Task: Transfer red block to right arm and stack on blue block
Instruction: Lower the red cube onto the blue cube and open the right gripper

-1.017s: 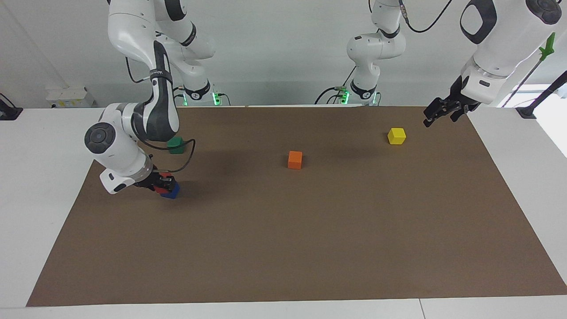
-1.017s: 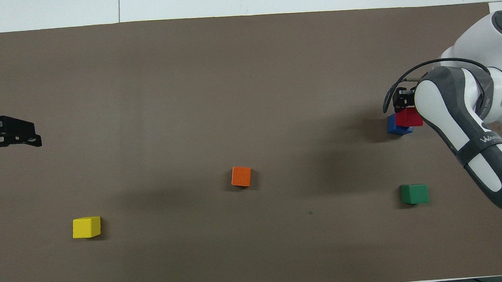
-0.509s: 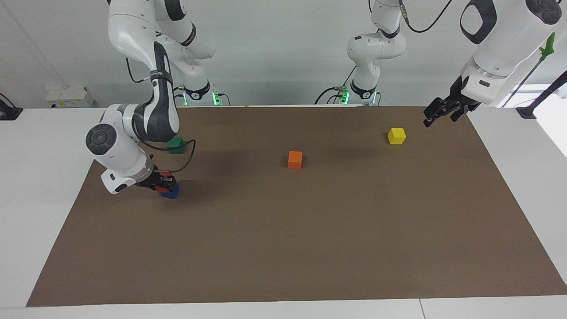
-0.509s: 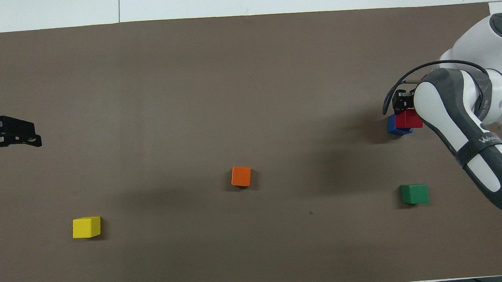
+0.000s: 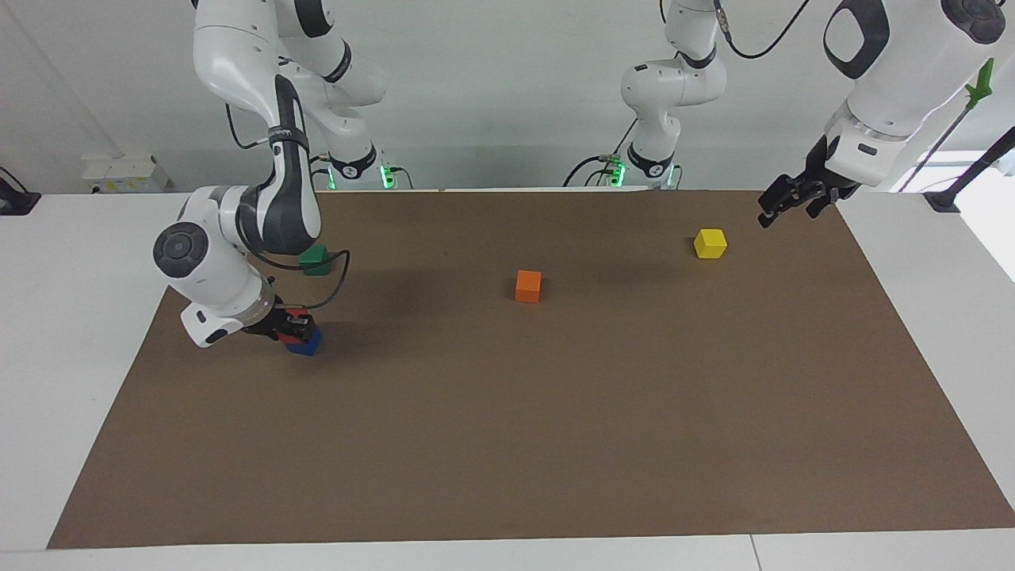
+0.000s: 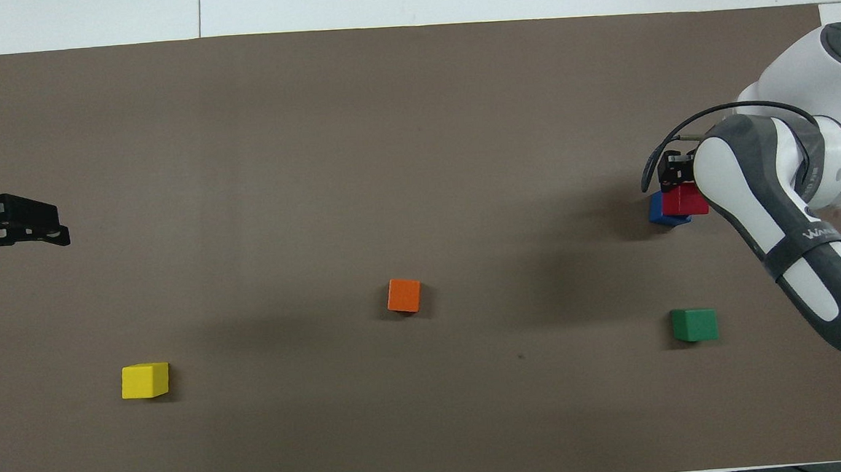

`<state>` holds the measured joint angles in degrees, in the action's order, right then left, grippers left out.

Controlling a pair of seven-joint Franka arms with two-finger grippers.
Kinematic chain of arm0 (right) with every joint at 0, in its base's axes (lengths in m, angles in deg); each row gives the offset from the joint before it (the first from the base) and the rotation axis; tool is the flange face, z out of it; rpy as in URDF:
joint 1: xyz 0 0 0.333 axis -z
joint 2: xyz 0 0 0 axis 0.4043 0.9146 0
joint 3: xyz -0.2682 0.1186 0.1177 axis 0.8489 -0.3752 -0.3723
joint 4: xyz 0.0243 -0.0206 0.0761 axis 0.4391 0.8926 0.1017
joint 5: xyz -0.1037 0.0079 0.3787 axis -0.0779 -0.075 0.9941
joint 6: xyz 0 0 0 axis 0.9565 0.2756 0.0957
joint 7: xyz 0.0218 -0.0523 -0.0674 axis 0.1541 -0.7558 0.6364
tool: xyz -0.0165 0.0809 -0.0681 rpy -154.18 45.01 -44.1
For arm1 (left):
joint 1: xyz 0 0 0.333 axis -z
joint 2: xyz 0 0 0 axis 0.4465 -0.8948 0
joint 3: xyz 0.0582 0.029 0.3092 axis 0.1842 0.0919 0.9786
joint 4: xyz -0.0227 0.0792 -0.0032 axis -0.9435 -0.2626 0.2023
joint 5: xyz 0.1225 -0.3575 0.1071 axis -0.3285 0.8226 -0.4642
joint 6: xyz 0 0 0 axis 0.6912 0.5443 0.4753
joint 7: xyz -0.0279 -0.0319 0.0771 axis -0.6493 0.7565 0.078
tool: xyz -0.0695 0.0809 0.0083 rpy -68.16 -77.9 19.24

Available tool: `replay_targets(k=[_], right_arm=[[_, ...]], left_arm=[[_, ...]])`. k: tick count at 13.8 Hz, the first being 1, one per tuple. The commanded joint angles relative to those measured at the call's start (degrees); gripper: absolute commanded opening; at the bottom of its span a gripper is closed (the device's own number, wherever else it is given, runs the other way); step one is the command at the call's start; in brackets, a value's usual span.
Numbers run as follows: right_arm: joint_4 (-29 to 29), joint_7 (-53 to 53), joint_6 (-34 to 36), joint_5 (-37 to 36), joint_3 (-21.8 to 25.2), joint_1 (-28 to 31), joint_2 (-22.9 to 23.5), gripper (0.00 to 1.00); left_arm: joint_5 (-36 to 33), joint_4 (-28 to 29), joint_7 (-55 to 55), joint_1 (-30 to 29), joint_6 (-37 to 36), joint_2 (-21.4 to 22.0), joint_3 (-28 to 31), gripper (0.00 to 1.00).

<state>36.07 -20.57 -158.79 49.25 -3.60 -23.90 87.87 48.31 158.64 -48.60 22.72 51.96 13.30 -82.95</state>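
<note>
The red block (image 5: 299, 322) sits on top of the blue block (image 5: 308, 343), toward the right arm's end of the table. My right gripper (image 5: 294, 327) is low over the pair and shut on the red block. From overhead the red block (image 6: 682, 200) covers most of the blue block (image 6: 658, 212), and the right gripper (image 6: 678, 178) is partly hidden under the arm. My left gripper (image 5: 787, 209) is open and empty, held in the air over the mat's edge at the left arm's end, near the yellow block. It also shows in the overhead view (image 6: 8, 236).
A green block (image 5: 315, 258) lies nearer to the robots than the stack. An orange block (image 5: 528, 286) is at the middle of the brown mat (image 5: 555, 444). A yellow block (image 5: 710, 243) lies toward the left arm's end.
The right arm's wrist has shifted very slightly over the stack. The red and blue blocks have stayed in place. The left arm waits unmoved.
</note>
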Motion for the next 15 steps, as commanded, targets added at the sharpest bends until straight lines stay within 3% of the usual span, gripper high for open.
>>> replay_targets(k=[1, 2, 4, 10, 11, 13, 15], right_arm=[[1.4, -1.3, -1.4, -0.5, -0.8, 1.5, -0.7, 0.41], [1.4, -1.3, -1.7, -0.5, -0.8, 1.5, -0.7, 0.52], [1.5, -1.3, -2.0, -0.5, -0.8, 1.5, -0.7, 0.59], [1.5, -2.8, -2.1, -0.5, -0.8, 1.5, -0.7, 0.67], [1.5, -2.8, -2.1, -0.5, -0.8, 1.5, -0.7, 0.72], [1.4, -2.8, -2.1, -0.5, -0.8, 1.5, -0.7, 0.93], [1.3, -2.8, -2.0, -0.5, -0.8, 1.5, -0.7, 0.99]], left_arm=[[0.7, 1.8, 0.4, 0.1, 0.7, 1.6, 0.4, 1.0], [0.7, 1.8, 0.4, 0.1, 0.7, 1.6, 0.4, 1.0], [0.7, 1.8, 0.4, 0.1, 0.7, 1.6, 0.4, 1.0], [0.7, 1.8, 0.4, 0.1, 0.7, 1.6, 0.4, 1.0], [0.7, 1.8, 0.4, 0.1, 0.7, 1.6, 0.4, 1.0], [0.7, 1.8, 0.4, 0.1, 0.7, 1.6, 0.4, 1.0], [0.7, 1.8, 0.4, 0.1, 0.7, 1.6, 0.4, 1.0]])
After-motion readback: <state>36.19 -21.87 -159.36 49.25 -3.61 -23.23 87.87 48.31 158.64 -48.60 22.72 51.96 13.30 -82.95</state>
